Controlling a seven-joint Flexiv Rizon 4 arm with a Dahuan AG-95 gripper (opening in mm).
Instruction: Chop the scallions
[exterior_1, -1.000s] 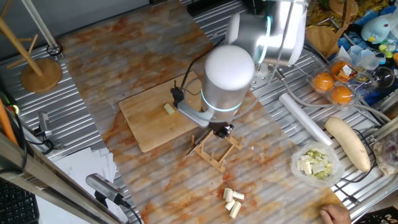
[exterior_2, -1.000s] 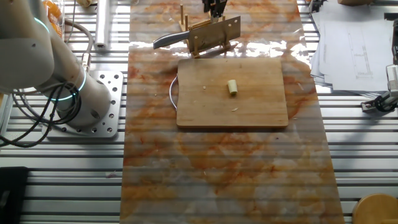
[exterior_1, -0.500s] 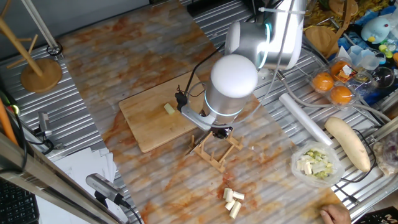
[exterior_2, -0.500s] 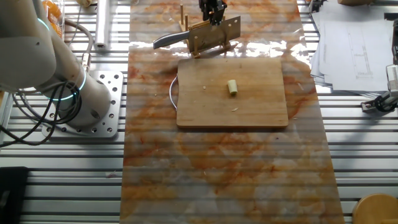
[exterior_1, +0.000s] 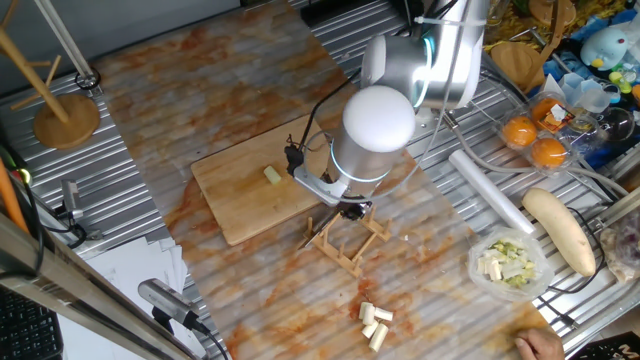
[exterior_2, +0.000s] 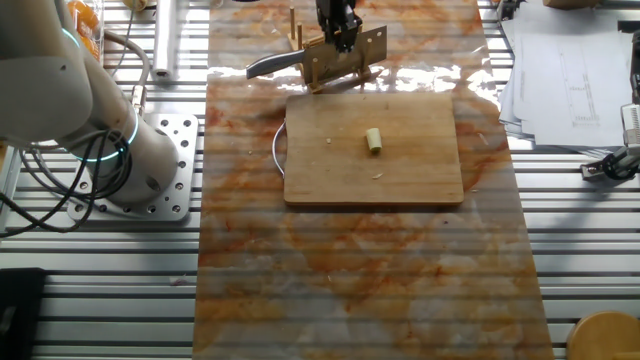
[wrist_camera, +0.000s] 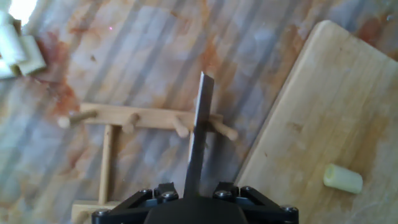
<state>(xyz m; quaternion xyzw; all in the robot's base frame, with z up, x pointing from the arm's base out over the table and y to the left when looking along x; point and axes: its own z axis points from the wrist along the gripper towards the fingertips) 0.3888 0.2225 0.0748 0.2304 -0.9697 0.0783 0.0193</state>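
A short pale green scallion stub (exterior_1: 271, 176) (exterior_2: 374, 140) (wrist_camera: 342, 178) lies alone on the wooden cutting board (exterior_1: 225, 205) (exterior_2: 330, 170) (wrist_camera: 323, 99). Just beyond the board's edge a knife (exterior_2: 350, 50) (wrist_camera: 198, 124) rests on edge in a small wooden rack (exterior_1: 350, 245) (exterior_2: 318, 72) (wrist_camera: 112, 118). My gripper (exterior_1: 352, 210) (exterior_2: 337, 28) (wrist_camera: 191, 190) hangs directly over the knife. In the hand view the blade's spine runs out from between the jaws, with a small gap showing on each side. The scallion lies well off to one side of the gripper.
Cut white pieces (exterior_1: 373, 325) (wrist_camera: 18, 50) lie on the mat past the rack. A bowl of chopped greens (exterior_1: 510, 262), a long cream root (exterior_1: 560, 230), oranges (exterior_1: 535, 140) and a white roller (exterior_1: 490, 190) sit nearby. Papers (exterior_2: 570, 60) and the arm's base (exterior_2: 150, 170) flank the mat.
The gripper has drifted a little sideways and down onto the knife in the rack. Knife, rack and scallion have not moved.
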